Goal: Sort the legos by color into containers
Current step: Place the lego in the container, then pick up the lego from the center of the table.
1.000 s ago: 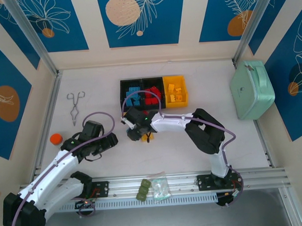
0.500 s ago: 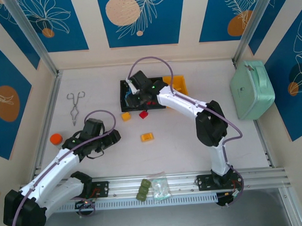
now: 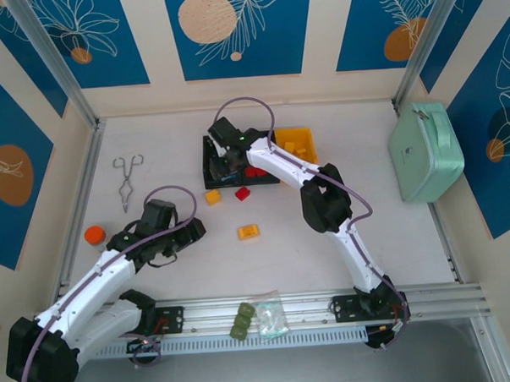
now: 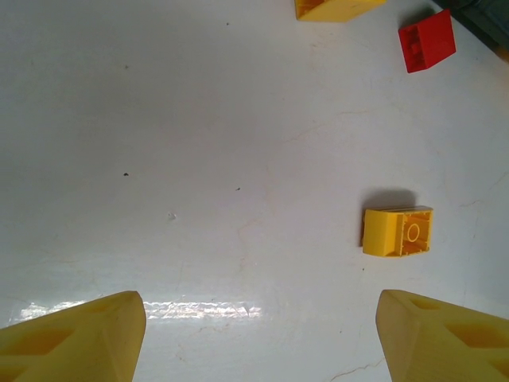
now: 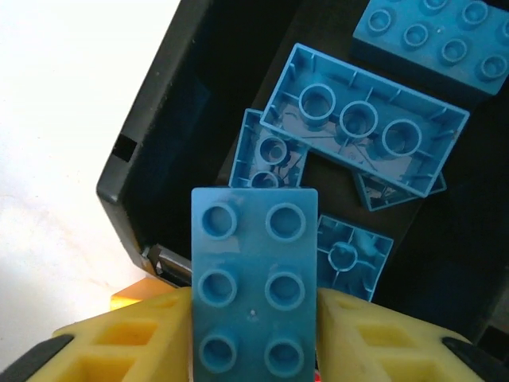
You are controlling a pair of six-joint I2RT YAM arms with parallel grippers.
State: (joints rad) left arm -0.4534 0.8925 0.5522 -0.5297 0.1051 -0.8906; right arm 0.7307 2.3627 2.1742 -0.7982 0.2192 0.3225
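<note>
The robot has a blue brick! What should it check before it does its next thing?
1. Blue brick sits between the right gripper's fingers: ok.
2. Brick is above the black bin: ok.
3. That bin holds blue bricks and no other colour, as far as the wrist view shows: ok.
4. Grip is firm, not letting go: cannot tell.
5. Left gripper is open with nothing in it: ok.
6. Every brick is sorted: not ok. A red brick, a near yellow brick and a far yellow brick lie on the table.
</note>
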